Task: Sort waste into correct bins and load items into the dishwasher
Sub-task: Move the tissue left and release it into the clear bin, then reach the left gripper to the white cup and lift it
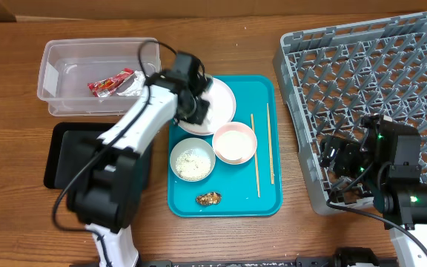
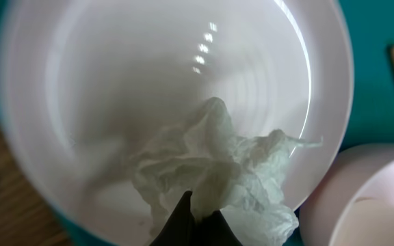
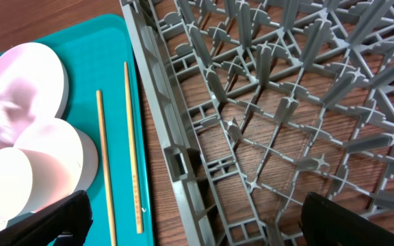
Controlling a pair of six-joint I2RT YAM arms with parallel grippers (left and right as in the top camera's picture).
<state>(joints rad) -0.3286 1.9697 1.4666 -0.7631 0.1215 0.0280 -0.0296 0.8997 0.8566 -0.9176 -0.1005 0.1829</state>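
Over the round pale pink-white plate [image 2: 115,82], my left gripper [image 2: 195,220] pinches one crumpled white napkin [image 2: 231,171]. Two small round bowls [image 1: 235,142] and two thin wooden chopsticks [image 1: 256,163] lie alongside on the teal tray [image 1: 262,204]. My right gripper [image 3: 197,222] gapes wide over the grey pegged rack [image 3: 176,164].

Behind my black-tipped left tool [image 2: 195,220], my left arm [image 1: 132,130] is white shells with black joints; my right arm [image 1: 402,185] is black, with green lights [image 1: 414,199].
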